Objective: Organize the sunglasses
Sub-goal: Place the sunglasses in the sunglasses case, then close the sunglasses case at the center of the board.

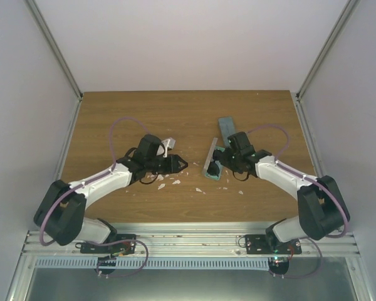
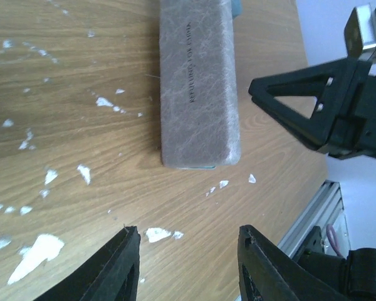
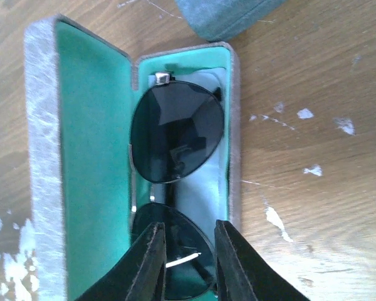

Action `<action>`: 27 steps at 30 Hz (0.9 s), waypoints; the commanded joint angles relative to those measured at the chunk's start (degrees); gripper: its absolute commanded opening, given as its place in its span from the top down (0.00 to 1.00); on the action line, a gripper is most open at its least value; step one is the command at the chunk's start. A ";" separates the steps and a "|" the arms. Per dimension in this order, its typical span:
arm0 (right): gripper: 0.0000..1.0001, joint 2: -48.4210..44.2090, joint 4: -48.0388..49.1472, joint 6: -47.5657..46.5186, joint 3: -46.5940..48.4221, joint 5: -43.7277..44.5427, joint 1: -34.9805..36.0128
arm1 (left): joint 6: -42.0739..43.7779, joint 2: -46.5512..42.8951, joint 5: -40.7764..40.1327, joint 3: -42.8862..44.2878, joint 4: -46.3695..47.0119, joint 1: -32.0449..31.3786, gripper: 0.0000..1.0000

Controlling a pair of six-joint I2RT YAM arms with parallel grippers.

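**Lined up, not yet closed**

Found the dark round-lens sunglasses (image 3: pixel 175 135) lying folded inside the open grey case (image 3: pixel 91 157), lenses up on a pale blue cloth (image 3: pixel 203 188), green-lined lid thrown back to one side. Caught the right gripper (image 3: pixel 188 235) at the right side of that case, about midway along, clear of the nearer lens, fingers a narrow slot apart and clamped on nothing visible. Read the long axis of the sunglasses as running along the length of the case, far lens and hinge up toward the case's far end. Put the left gripper (image 2: pixel 188 233) on the outer side of the case's lid, apart from it, jaws parted over bare table (image 2: pixel 69 125) and holding nothing. Judged the right arm much the nearer of the two. Reckoned the glasses the thing to take out of the case. Noted a blue-grey case (image 3: pixel 229 15) just beyond the grey case's far end. Could not make out a second pair anywhere.
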 commanded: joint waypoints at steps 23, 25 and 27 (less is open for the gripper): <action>0.94 5.30 14.41 -17.87 -11.10 -15.00 -7.82 | 0.23 32.43 13.78 20.69 18.19 -1.55 0.75; 0.94 6.12 14.99 -18.10 -11.11 -16.17 -7.86 | -0.18 33.97 15.55 21.04 19.63 -2.07 0.76; 0.94 7.35 15.49 -18.29 -11.12 -17.72 -7.95 | -0.17 35.43 17.28 21.81 20.36 -2.76 0.77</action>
